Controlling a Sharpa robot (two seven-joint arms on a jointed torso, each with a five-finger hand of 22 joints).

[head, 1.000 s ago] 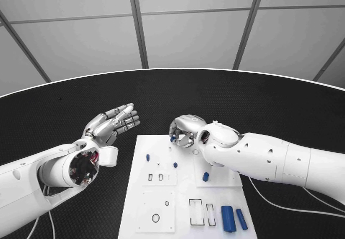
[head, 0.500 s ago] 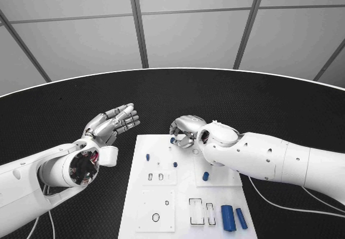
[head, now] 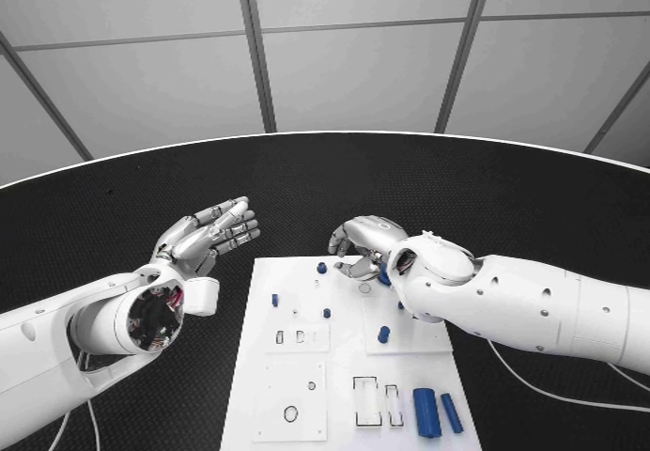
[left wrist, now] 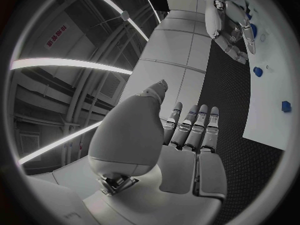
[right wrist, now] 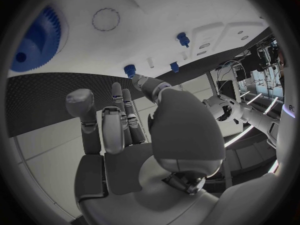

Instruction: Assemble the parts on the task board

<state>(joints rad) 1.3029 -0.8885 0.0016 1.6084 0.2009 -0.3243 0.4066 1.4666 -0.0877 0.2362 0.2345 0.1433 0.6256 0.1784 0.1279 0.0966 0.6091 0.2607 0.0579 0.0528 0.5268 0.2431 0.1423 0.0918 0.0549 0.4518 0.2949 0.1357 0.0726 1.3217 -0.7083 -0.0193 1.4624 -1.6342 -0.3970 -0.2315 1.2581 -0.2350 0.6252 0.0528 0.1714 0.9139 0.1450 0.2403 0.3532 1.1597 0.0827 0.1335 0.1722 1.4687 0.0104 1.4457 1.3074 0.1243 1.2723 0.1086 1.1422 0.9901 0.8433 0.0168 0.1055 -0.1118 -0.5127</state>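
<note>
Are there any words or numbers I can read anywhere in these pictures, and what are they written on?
Red sign high up on the room's wall, seen from the left wrist: it has red characters, but they are too small and blurred to read.
White board on the table: no words or numbers, just outlines.
Blue parts: no writing.

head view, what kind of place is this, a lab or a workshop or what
Probably a robotics lab or test cell. A round black table holds a white task board with small blue parts, grey panelled walls stand behind it, and the right wrist view shows racks of equipment.
</note>
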